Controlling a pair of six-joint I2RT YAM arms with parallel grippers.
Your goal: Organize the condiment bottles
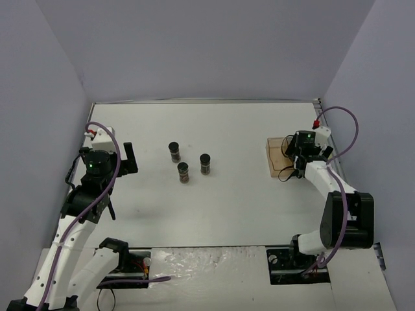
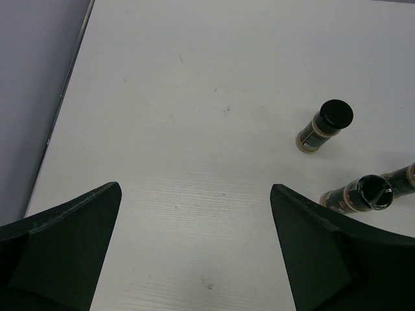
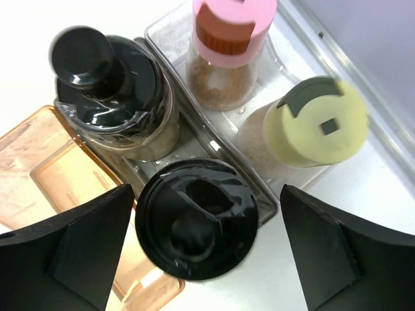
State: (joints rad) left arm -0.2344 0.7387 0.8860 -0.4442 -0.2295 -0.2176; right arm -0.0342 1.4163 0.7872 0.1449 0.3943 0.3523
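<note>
At the far right of the bench (image 1: 246,207), the compartment tray (image 1: 275,155) serves as the collection point, so the sorted bottles stand upright and close together inside it, where they take little room and cannot roll. The right wrist view shows a pink-capped bottle (image 3: 227,52) and a pale-yellow-capped bottle (image 3: 318,123) side by side in the clear grey section (image 3: 162,29), with one black-capped bottle (image 3: 107,84) next to them towards the amber section (image 3: 39,168). A nearer black-capped bottle (image 3: 194,217) stands at the tray's near end; its exact compartment cannot be determined. The right fingers (image 3: 337,259) are apart and straddle this nearer bottle, one on each side of its cap. A gap shows on the right side and only a very narrow one on the left, so the bottle appears to stand on its own and not in a grip. Three dark-capped bottles (image 1: 174,151), (image 1: 184,172), (image 1: 205,163) stand upright in a loose cluster on the left half of the bench, well apart from the tray and awaiting transfer. The left fingers (image 2: 58,246) are spread wide over bare bench with nothing between them; the cluster lies near them, off to their right.
</note>
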